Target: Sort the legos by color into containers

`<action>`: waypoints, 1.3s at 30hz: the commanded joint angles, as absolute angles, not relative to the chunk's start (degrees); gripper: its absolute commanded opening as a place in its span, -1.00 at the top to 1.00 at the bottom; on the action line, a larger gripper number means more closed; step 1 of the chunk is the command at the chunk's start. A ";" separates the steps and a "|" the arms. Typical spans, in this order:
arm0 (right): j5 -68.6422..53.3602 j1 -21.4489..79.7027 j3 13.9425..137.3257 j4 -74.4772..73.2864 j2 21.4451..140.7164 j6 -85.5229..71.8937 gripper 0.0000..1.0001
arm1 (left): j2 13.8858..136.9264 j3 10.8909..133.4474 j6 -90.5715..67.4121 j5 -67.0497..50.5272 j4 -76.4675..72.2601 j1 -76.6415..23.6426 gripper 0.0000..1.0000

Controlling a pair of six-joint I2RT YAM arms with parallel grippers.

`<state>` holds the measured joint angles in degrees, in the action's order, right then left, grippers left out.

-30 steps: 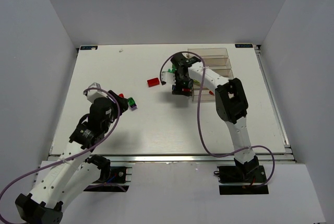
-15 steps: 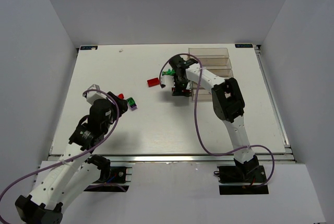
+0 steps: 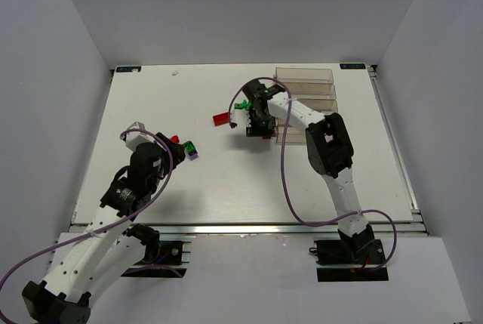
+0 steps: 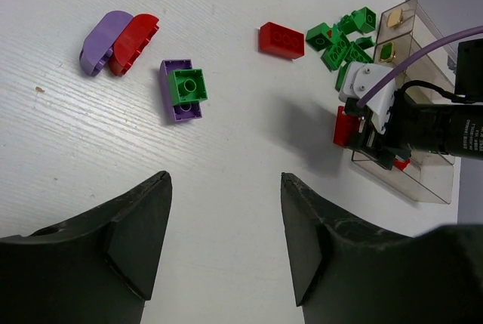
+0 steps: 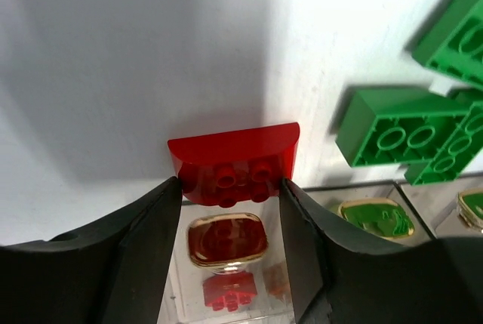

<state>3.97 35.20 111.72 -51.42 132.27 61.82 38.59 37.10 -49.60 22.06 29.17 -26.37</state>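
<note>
Start at your left. The left gripper [image 4: 224, 188] hangs above the table [image 3: 226, 188] with its jaws apart and nothing between them. Its wrist camera shows you what the overhead view reduces to specks. A purple curved brick [image 4: 104, 31] touches the first red curved brick [image 4: 136, 33]. Just beside them, a small green brick [image 4: 187, 86] is stacked on a purple plate [image 4: 185, 112].

Further right, a red rectangular brick [image 4: 281, 40] lies alone. Beyond it, a pile of green bricks [image 4: 343, 37] sits near the containers [image 3: 309, 76], which stand toward the table's far right.

From overhead you see the right gripper [image 3: 256, 124] at the left end of the nearest bin, but not what it has. The right wrist camera settles that. The second red curved brick [image 5: 234, 159] sits between the fingers [image 5: 143, 248], but the jaws are still closing and don't grip it yet.

Only this view lets you look into the bin just below it. It holds a gold-rimmed red marker [image 5: 226, 239] and a small red brick [image 5: 226, 291]. The next bin to the right carries a green marker [image 5: 375, 217].
</note>
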 commanded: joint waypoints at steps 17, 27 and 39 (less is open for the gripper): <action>-9.68 41.14 106.00 -49.76 120.42 48.63 -0.36 | 37.18 37.70 -50.18 22.85 29.71 -26.37 -0.39; 1.23 40.25 93.78 -37.78 111.00 5.15 -0.79 | 33.14 37.18 -51.15 25.14 32.52 -26.37 -0.39; -0.53 40.43 95.09 -35.16 116.44 -5.98 -0.46 | 31.55 35.77 -52.29 24.52 33.66 -26.37 -0.39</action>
<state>-0.23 40.14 91.79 -37.19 113.93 -2.39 32.34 36.36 -51.64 24.05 32.62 -26.37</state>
